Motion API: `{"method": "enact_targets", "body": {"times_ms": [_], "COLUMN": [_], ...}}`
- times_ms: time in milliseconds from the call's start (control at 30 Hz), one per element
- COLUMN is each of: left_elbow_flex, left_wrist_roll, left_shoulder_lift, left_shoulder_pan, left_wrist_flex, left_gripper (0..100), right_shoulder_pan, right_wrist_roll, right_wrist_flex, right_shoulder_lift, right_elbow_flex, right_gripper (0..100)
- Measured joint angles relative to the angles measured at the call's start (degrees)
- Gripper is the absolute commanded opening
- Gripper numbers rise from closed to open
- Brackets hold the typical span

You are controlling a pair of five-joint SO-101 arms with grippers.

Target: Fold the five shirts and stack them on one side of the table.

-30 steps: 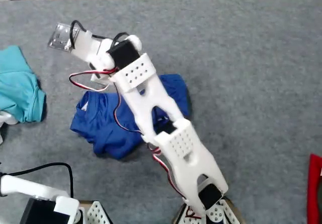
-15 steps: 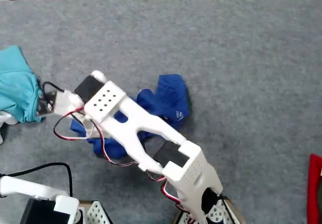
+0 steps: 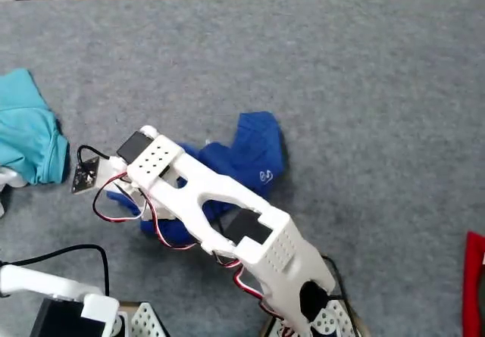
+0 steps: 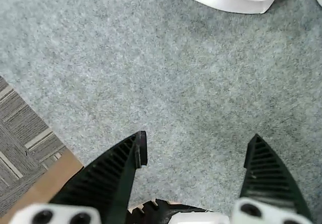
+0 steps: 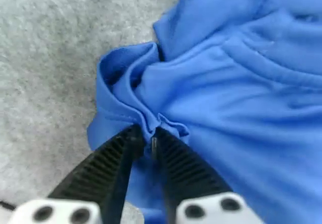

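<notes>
I'm pinching a fold at the edge of the blue shirt (image 5: 226,83) in my right gripper (image 5: 147,133), jaws nearly closed. The crumpled shirt is lying mid-way across the table (image 3: 379,87), long axis running near-left to far-right. My left gripper (image 4: 198,143) is gaping, holding nothing.

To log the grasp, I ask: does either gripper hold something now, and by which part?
The right gripper pinches the crumpled blue fabric shirt by a bunched fold at its edge; the left gripper is open and empty.
</notes>
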Motion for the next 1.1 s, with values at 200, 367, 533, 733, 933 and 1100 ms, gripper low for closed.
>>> {"method": "enact_targets", "body": {"times_ms": [200,367,533,733,933,1100], "left_elbow_flex": [0.0,0.0,0.0,0.4,0.4,0.4], "left_wrist_roll": [0.0,0.0,-0.1,0.0,0.0,0.0], "left_shoulder_lift": [0.0,0.0,0.0,0.0,0.0,0.0], "left_shoulder_pan": [0.0,0.0,-1.0,-6.2,-9.0,-8.8], "left_wrist_flex": [0.0,0.0,-2.0,-7.4,-8.2,-8.2], "left_gripper": [32,32,32,32,32,32], "right_shoulder_pan": [3.6,11.3,22.9,38.9,51.7,58.5], "right_wrist_roll": [0.0,0.0,1.0,7.1,12.5,16.5], "right_wrist_flex": [7.2,12.1,12.2,12.2,8.8,2.9], "right_shoulder_lift": [-1.4,-8.7,-16.5,-23.5,-27.3,-29.4], "right_elbow_flex": [-5.8,-13.3,-12.2,-1.2,13.2,24.2], "right_gripper": [0.5,0.5,0.5,0.5,0.5,0.5]}}
